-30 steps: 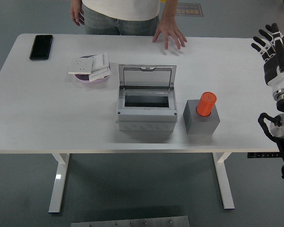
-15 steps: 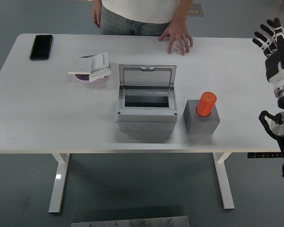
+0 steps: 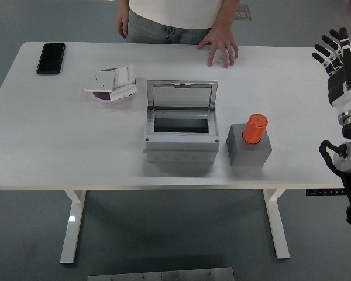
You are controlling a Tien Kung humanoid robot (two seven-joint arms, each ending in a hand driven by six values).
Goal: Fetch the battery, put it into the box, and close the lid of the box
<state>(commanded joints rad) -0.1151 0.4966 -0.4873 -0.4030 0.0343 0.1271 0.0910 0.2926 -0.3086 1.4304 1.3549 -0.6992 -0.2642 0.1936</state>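
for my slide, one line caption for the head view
Open-lidded box beside orange battery in its holder; right hand open at table's edge.

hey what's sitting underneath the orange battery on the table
The orange battery stands upright in a grey block, right of the open box. Its lower end is sunk into the block, so the bottom cannot be seen.

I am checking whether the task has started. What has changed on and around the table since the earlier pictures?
The person stepped toward the picture's right, and the hand on the table moved right along the far edge. The right hand shifted only slightly at the right edge, fingers spread, holding nothing. The orange battery in its grey holder, the open box and the phone stayed put.
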